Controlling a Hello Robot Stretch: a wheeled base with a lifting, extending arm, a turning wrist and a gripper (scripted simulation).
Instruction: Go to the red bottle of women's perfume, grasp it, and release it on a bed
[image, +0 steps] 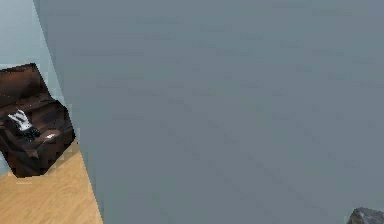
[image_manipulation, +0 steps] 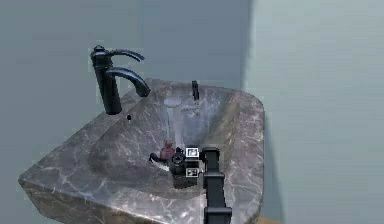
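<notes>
One claw (image_manipulation: 170, 163) hangs near the sink (image_manipulation: 60, 180) rim, its grasp impossible to tell.

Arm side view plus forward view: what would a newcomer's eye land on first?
In the arm side view, a grey marbled sink with a tall dark faucet at its left, and the pincer at its bowl with a small reddish thing at its end. In the forward view, a dark brown armchair sits at the left edge beside a broad blue-grey wall.
</notes>
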